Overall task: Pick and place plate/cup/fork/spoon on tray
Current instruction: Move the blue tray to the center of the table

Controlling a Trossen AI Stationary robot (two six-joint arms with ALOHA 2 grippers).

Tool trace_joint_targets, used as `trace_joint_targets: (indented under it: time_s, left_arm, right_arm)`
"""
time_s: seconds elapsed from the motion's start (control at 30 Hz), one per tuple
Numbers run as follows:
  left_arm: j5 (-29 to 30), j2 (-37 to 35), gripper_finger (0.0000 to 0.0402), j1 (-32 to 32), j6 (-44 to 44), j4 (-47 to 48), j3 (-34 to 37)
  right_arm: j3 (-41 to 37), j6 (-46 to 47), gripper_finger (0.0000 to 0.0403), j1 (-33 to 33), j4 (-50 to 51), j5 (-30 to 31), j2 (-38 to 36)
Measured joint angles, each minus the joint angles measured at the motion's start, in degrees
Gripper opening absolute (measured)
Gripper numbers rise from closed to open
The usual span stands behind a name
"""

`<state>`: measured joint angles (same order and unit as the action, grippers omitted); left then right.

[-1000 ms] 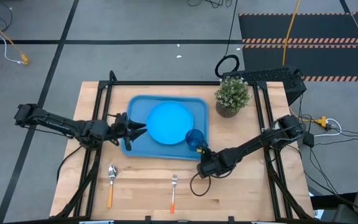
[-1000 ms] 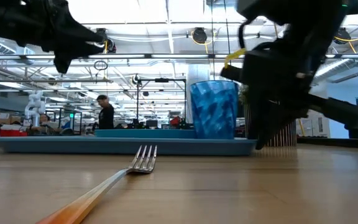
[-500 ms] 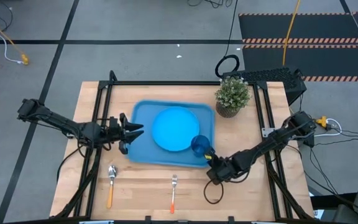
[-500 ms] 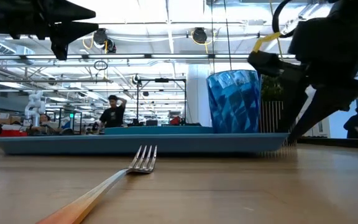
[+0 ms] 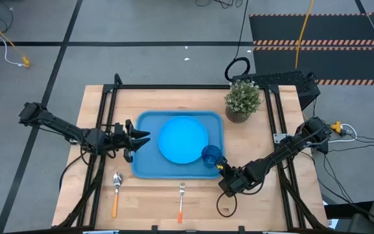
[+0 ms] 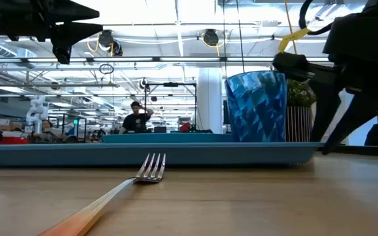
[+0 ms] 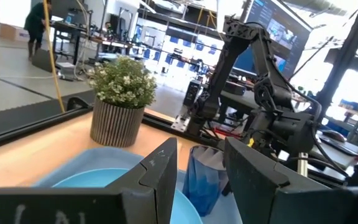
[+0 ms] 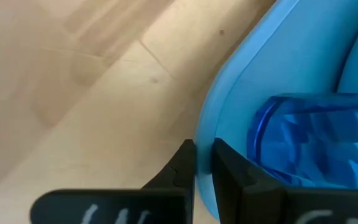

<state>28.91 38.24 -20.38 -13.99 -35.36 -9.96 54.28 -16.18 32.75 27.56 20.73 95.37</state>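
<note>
The light-blue tray (image 5: 143,166) lies mid-table with the round blue plate (image 5: 182,140) flat in it. The cup (image 5: 211,155) stands upright in the tray's near right corner. My right gripper (image 5: 223,168) is shut on the tray's rim at that corner, beside the cup (image 8: 303,143). My left gripper (image 5: 144,137) hovers open and about level over the tray's left edge, high above it in the low view (image 6: 77,19). The spoon (image 5: 116,192) and the fork (image 5: 181,201) lie flat on the wood near the front edge. My right gripper pinches the tray's raised rim (image 8: 205,134) at the near right corner, one finger outside the rim and one inside. The fingers (image 8: 182,165) slant down from the table's near right. The tray rests flat on the table.
A potted plant (image 5: 242,101) stands at the far right, just beyond the tray's far right corner. A black frame rail (image 5: 284,130) runs along the table's right side. Bare wood lies between the tray and the cutlery. People move in the room behind (image 6: 136,118).
My right gripper has drawn back toward the table's near right, keeping hold of the rim. The tray has slid that way with the plate and cup and turned square to the table. My left gripper has tipped up to level.
</note>
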Motion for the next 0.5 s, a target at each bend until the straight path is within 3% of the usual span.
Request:
trace_joint_targets:
  time_s: [0.5]
  left_arm:
    - [-0.02,0.04,0.0136,-2.58,-0.28,-0.01,0.00]
  right_arm:
    - [0.00,4.86,0.0017,3.41,0.19,0.19,0.00]
